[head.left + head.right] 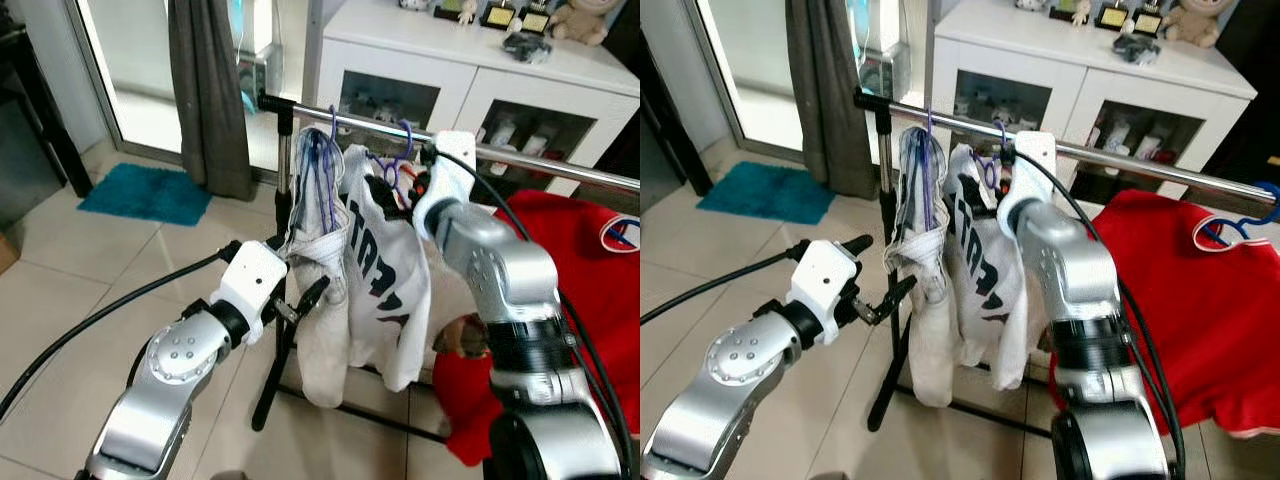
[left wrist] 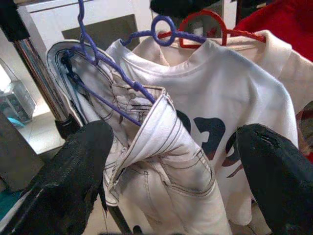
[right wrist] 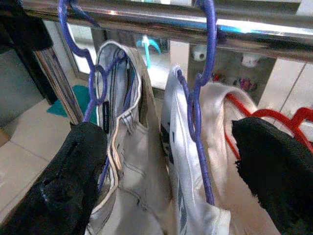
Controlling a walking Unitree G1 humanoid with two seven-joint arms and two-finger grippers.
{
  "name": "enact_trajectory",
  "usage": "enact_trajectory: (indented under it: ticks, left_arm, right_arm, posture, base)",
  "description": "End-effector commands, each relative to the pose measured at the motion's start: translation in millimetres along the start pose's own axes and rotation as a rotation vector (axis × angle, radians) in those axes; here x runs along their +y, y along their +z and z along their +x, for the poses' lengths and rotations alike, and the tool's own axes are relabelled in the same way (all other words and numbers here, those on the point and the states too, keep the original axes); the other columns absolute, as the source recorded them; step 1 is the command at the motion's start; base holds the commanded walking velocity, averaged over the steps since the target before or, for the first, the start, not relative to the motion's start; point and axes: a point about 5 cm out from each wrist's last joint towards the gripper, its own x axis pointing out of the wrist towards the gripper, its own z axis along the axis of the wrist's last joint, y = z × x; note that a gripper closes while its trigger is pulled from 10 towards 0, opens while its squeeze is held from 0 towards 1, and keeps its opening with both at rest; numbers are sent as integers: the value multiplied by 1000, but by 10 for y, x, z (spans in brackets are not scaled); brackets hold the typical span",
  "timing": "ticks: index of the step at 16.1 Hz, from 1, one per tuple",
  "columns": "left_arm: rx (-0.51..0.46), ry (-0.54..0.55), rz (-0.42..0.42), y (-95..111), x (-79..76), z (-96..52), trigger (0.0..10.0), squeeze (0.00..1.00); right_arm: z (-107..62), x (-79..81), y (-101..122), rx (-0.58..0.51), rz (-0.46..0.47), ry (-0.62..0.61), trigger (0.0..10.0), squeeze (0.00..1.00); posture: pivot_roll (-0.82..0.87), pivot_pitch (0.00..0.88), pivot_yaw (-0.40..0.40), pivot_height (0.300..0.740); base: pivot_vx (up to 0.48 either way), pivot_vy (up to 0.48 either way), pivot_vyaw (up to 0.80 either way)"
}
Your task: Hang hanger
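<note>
I stand in a room with a pale tiled floor [image 1: 90, 300], a white cabinet [image 1: 470, 70] at the back, a grey curtain [image 1: 210, 90] and a blue mat [image 1: 145, 193] near the door. Before me is a metal clothes rail [image 1: 1140, 165] on a dark stand.

My right gripper [image 3: 171, 171] is raised close under the rail, and its two black fingers [image 3: 73, 181] stand wide apart with nothing between them. Just in front of them a purple hanger [image 3: 200, 98] is hooked over the rail, and it carries a white T-shirt [image 1: 385, 270] with dark print. Behind it a red hanger [image 3: 274, 117] holds a cream garment.

My left gripper [image 2: 171, 181] is lower, beside the stand, and its fingers [image 2: 68, 181] are also wide apart and hold nothing. They point at white jeans [image 2: 166, 166], which hang on a second purple hanger [image 2: 98, 63] at the end of the rail, just beside the T-shirt.

Further to my right a red shirt [image 1: 1200, 300] hangs on a blue hanger [image 1: 1250, 215] on the same rail. Small figures and a plush toy [image 1: 580, 20] stand on top of the cabinet.
</note>
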Motion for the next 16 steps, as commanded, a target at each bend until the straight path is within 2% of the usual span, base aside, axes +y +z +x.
enact_trajectory:
  ticks: [1,2,4,5,6,8,9,16]
  left_arm:
    - [-18,-25,0,41,-21,26,10000,0]
    - [-22,-33,-3,50,-26,30,10000,0]
    - [-24,-50,4,61,-35,35,10000,0]
    - [-23,-46,6,60,-28,38,10000,0]
    - [-23,-44,7,59,-25,40,10000,0]
    - [-23,-46,7,61,-29,42,10000,0]
    - [-23,-47,8,61,-28,42,10000,0]
    - [-31,-59,7,67,-25,54,10000,0]
  right_arm:
    - [37,-86,26,13,5,-34,7333,0]
    - [75,-99,27,28,-2,-44,4667,0]
    - [169,-111,37,48,7,-46,2431,0]
    - [206,-92,47,50,9,-39,1647,0]
    - [228,-81,49,51,11,-37,1608,0]
    - [299,-53,44,60,14,-36,902,0]
    - [313,-56,42,65,15,-39,0,0]
    - [364,-86,39,76,34,-32,0,0]
  posture:
    - [94,0,-84,740]
    - [94,0,-85,740]
    - [97,0,-89,740]
    - [99,0,-91,740]
    - [102,0,-93,740]
    - [106,0,-95,740]
    - [107,0,-96,740]
    - [104,0,-95,740]
  base:
    - [0,0,0]
    - [0,0,0]
    - [0,0,0]
    - [0,0,0]
    - [0,0,0]
    - [0,0,0]
    - [0,0,0]
    - [0,0,0]
